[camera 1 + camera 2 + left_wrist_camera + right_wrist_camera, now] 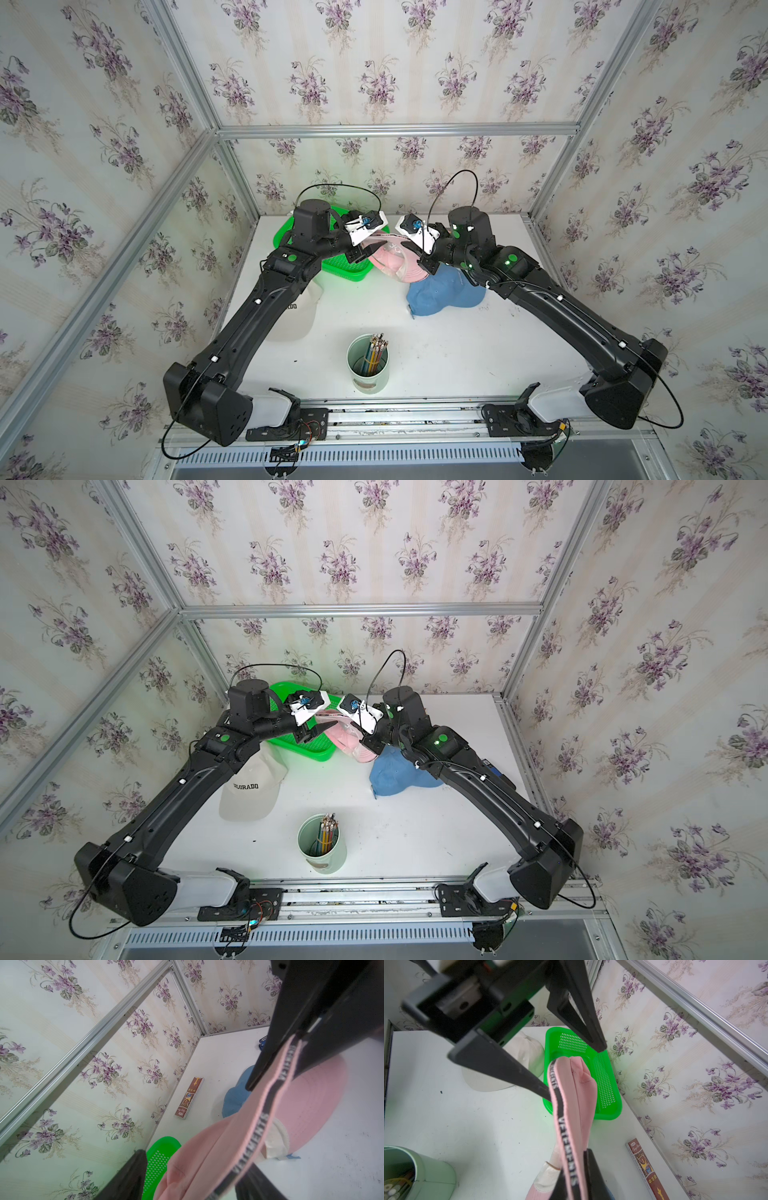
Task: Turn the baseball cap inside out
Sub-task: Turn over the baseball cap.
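Note:
The pink baseball cap (pixel 390 259) (pixel 347 737) hangs stretched between my two grippers, above the table at the back. My right gripper (pixel 428 266) (pixel 575 1169) is shut on the cap's rim, clamping its black lettered band (pixel 566 1142). My left gripper (pixel 365 254) (pixel 575 1072) is open and straddles the cap's other end. One fingertip touches the band and the other stands apart from the fabric. In the left wrist view the cap (pixel 207 1157) fills the space between the jaws, with a gap on one side. The pink brim (pixel 307 1105) hangs lower.
A green perforated basket (pixel 345 266) (pixel 608 1093) sits under the left gripper. A white cap lettered COLORADO (pixel 249 791) lies front left of it and a blue cap (pixel 444 295) under the right arm. A green pencil cup (pixel 368 365) stands front centre. A red-brown box (pixel 190 1098) lies by the back wall.

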Tool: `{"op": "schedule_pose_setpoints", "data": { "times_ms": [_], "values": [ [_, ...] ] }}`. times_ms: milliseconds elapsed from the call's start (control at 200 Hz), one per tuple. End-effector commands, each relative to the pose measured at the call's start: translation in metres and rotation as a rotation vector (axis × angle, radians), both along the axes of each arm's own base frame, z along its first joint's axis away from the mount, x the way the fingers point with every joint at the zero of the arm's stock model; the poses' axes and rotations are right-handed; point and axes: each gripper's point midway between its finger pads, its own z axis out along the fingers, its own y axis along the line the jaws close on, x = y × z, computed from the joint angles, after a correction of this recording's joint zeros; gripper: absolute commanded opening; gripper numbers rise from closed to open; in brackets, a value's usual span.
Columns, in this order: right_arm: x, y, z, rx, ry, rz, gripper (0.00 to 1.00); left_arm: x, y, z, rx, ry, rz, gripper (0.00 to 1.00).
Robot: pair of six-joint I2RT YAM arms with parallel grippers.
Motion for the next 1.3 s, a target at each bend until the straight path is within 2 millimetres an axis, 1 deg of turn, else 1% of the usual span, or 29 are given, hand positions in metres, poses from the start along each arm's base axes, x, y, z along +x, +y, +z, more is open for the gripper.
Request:
{"op": "schedule_pose_setpoints", "data": {
  "times_ms": [0,45,150,210,245,260,270,275,280,295,415,430,460,515,584,619,634,659,719,779,809,864,904,959,999,1064,1154,1194,1294],
  "values": [
    [-0.005,0.006,0.005,0.025,-0.004,0.043,0.00,-0.002,-0.005,0.004,-0.030,0.014,-0.027,0.50],
    [-0.004,0.007,0.003,0.022,0.000,0.043,0.00,-0.003,-0.006,0.003,-0.037,0.022,-0.032,0.49],
    [-0.002,0.009,0.003,0.033,-0.002,0.038,0.00,-0.006,-0.009,-0.004,-0.022,0.064,-0.055,0.29],
    [-0.001,0.010,0.004,0.042,-0.007,0.038,0.00,-0.008,-0.009,-0.009,-0.009,0.092,-0.061,0.23],
    [0.001,0.009,0.005,0.046,-0.014,0.032,0.00,-0.009,-0.010,-0.011,-0.005,0.108,-0.069,0.16],
    [0.001,0.009,0.006,0.048,-0.016,0.028,0.00,-0.011,-0.011,-0.013,-0.004,0.117,-0.073,0.09],
    [0.002,0.009,0.007,0.050,-0.018,0.026,0.00,-0.011,-0.011,-0.013,-0.005,0.120,-0.075,0.08],
    [0.002,0.009,0.007,0.050,-0.018,0.024,0.00,-0.012,-0.011,-0.013,-0.005,0.124,-0.076,0.05],
    [0.002,0.009,0.007,0.050,-0.019,0.023,0.00,-0.012,-0.011,-0.013,-0.005,0.126,-0.078,0.05],
    [0.004,0.009,0.008,0.051,-0.021,0.018,0.00,-0.013,-0.011,-0.014,-0.006,0.133,-0.081,0.00],
    [0.013,0.009,0.013,0.071,-0.039,-0.026,0.00,-0.016,-0.013,-0.013,-0.042,0.183,-0.078,0.00],
    [0.015,0.008,0.014,0.078,-0.042,-0.039,0.05,-0.016,-0.013,-0.012,-0.051,0.188,-0.072,0.00],
    [0.021,0.005,0.017,0.092,-0.049,-0.077,0.19,-0.014,-0.013,-0.011,-0.068,0.194,-0.057,0.00],
    [0.029,-0.001,0.022,0.110,-0.061,-0.142,0.34,-0.004,-0.010,-0.007,-0.107,0.206,0.003,0.00],
    [0.041,-0.016,0.032,0.145,-0.092,-0.254,0.39,0.007,-0.004,-0.003,-0.139,0.213,0.075,0.00],
    [0.046,-0.027,0.040,0.175,-0.115,-0.315,0.47,0.011,-0.002,0.001,-0.152,0.211,0.104,0.00],
    [0.046,-0.032,0.045,0.191,-0.128,-0.340,0.49,0.018,-0.004,-0.009,-0.144,0.236,0.116,0.00],
    [0.048,-0.040,0.051,0.212,-0.145,-0.381,0.54,0.021,-0.004,-0.011,-0.142,0.249,0.124,0.00],
    [0.046,-0.060,0.069,0.267,-0.179,-0.444,0.57,0.027,-0.003,-0.009,-0.155,0.262,0.152,0.00],
    [0.036,-0.069,0.079,0.298,-0.186,-0.444,0.59,0.037,0.000,-0.007,-0.184,0.270,0.201,0.00],
    [0.030,-0.072,0.082,0.314,-0.188,-0.440,0.62,0.043,0.002,-0.003,-0.210,0.269,0.234,0.00],
    [0.022,-0.080,0.088,0.356,-0.193,-0.447,0.63,0.054,0.006,0.004,-0.269,0.284,0.300,0.00],
    [0.014,-0.080,0.086,0.380,-0.185,-0.420,0.62,0.060,0.009,0.011,-0.319,0.297,0.343,0.00],
    [0.001,-0.073,0.075,0.401,-0.158,-0.349,0.55,0.064,0.011,0.022,-0.407,0.326,0.383,0.00],
    [-0.006,-0.066,0.060,0.397,-0.128,-0.294,0.49,0.068,0.017,0.030,-0.466,0.333,0.429,0.00],
    [-0.013,-0.054,0.036,0.384,-0.086,-0.247,0.40,0.066,0.018,0.043,-0.552,0.361,0.439,0.00],
    [-0.010,-0.043,0.010,0.394,-0.041,-0.242,0.35,0.060,0.018,0.052,-0.637,0.401,0.457,0.00],
    [-0.008,-0.040,0.004,0.415,-0.036,-0.243,0.34,0.059,0.019,0.052,-0.662,0.416,0.481,0.00],
    [0.002,-0.038,-0.009,0.469,-0.028,-0.281,0.29,0.053,0.019,0.050,-0.720,0.449,0.523,0.00]
  ]
}}
